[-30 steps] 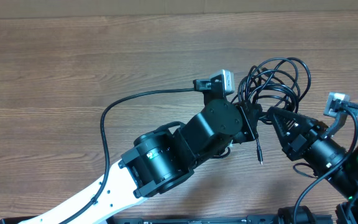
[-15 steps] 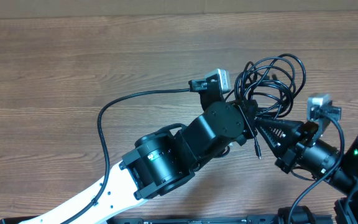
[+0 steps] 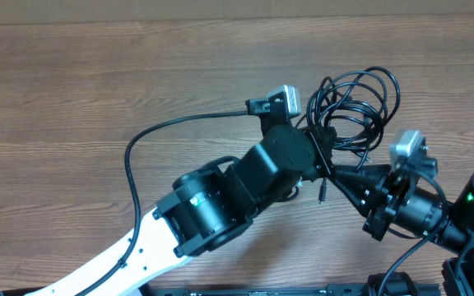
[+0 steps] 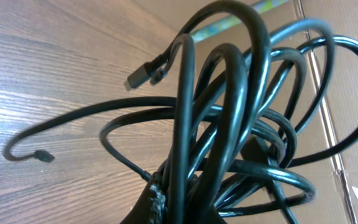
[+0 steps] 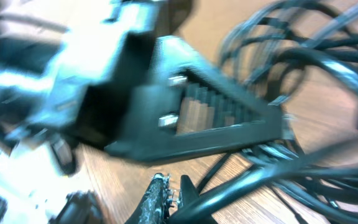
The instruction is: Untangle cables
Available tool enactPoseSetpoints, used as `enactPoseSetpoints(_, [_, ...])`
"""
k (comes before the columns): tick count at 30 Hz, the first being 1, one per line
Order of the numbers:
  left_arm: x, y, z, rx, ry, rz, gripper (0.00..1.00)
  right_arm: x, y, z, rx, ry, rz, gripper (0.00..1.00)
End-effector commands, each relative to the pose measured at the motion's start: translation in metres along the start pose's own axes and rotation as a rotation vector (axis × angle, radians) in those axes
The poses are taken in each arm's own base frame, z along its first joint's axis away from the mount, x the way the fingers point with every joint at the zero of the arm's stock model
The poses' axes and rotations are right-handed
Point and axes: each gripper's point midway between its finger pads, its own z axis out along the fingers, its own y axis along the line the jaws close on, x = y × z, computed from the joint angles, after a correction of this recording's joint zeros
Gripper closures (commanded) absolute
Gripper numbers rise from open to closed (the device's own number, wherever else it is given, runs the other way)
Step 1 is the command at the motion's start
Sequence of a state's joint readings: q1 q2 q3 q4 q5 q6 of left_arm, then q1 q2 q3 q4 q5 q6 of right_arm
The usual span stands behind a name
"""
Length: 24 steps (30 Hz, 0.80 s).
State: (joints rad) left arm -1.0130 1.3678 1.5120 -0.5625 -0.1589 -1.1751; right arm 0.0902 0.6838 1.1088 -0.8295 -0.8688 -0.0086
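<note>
A tangled bundle of black cables [image 3: 354,105] is held up right of the table's centre. My left gripper [image 3: 324,150] is shut on the bundle's lower part. In the left wrist view the loops [image 4: 229,106] rise out of its jaws [image 4: 185,208], and two plug ends [image 4: 143,73] [image 4: 41,155] stick out to the left. My right gripper [image 3: 341,174] sits just below and right of the left one, fingers together on one strand [image 5: 272,177] that leaves its jaws [image 5: 174,194]. That view is blurred. A loose plug end [image 3: 322,194] hangs below the left gripper.
The left arm's own camera cable [image 3: 151,140] arcs over the wooden table [image 3: 97,74] to the left. The left gripper's ribbed finger [image 5: 216,118] fills the middle of the right wrist view. The table's back edge [image 3: 220,20] runs along the top.
Both grippers and the bundle have shifted left. The right gripper has moved down and left, closer under the left gripper. The hanging plug end has moved left and up.
</note>
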Motion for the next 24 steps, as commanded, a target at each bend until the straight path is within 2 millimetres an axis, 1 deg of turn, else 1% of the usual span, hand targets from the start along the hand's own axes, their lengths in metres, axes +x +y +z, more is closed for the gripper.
enactPoseSetpoints(1, [-0.028,-0.005,-0.007,0.031,-0.038,0.005,0.96,0.002,0.038,-0.007,-0.194,-0.008,-0.145,0.96])
enactPoseSetpoints(5, [-0.037,-0.001,-0.006,0.049,0.005,-0.011,0.96,0.004,0.039,-0.007,-0.2,-0.003,-0.138,0.96])
enactPoseSetpoints(9, [-0.048,0.005,-0.006,0.055,0.017,-0.024,0.96,0.006,0.059,-0.012,-0.319,-0.01,-0.206,0.96])
enactPoseSetpoints(10, [-0.051,0.005,-0.006,0.057,0.011,-0.028,0.96,0.007,0.059,-0.012,-0.321,-0.006,-0.199,0.96])
enactPoseSetpoints(12, [-0.057,0.005,-0.006,0.065,0.002,-0.033,0.96,0.012,0.059,-0.012,-0.321,0.01,-0.171,0.96])
enactPoseSetpoints(14, [-0.063,0.007,-0.006,0.062,-0.013,-0.05,0.96,0.02,0.057,-0.012,-0.313,0.043,-0.117,0.96])
enactPoseSetpoints(15, [-0.068,0.01,-0.006,0.057,-0.022,-0.065,0.96,0.032,0.052,-0.012,-0.279,0.089,-0.047,0.92])
enactPoseSetpoints(16, [-0.069,0.01,-0.006,0.055,-0.026,-0.067,0.96,0.042,0.047,-0.012,-0.245,0.127,0.004,0.79])
enactPoseSetpoints(17, [-0.07,0.011,-0.006,0.054,-0.027,-0.067,0.96,0.049,0.044,-0.012,-0.219,0.154,0.038,0.71])
enactPoseSetpoints(18, [-0.071,0.012,-0.006,0.05,-0.03,-0.068,0.95,0.06,0.038,-0.012,-0.172,0.197,0.086,0.43])
enactPoseSetpoints(19, [-0.073,0.014,-0.006,0.046,-0.032,-0.064,0.96,0.075,0.03,-0.014,-0.113,0.252,0.138,0.17])
enactPoseSetpoints(21, [-0.073,0.015,-0.006,0.04,-0.033,-0.015,0.96,0.09,0.021,-0.018,-0.039,0.312,0.187,0.04])
enactPoseSetpoints(22, [-0.072,0.017,-0.006,0.033,-0.03,0.021,0.96,0.096,0.017,-0.02,-0.003,0.336,0.205,0.0])
enactPoseSetpoints(24, [-0.07,0.02,-0.006,0.018,-0.022,0.062,0.96,0.098,0.014,-0.02,0.018,0.345,0.211,0.0])
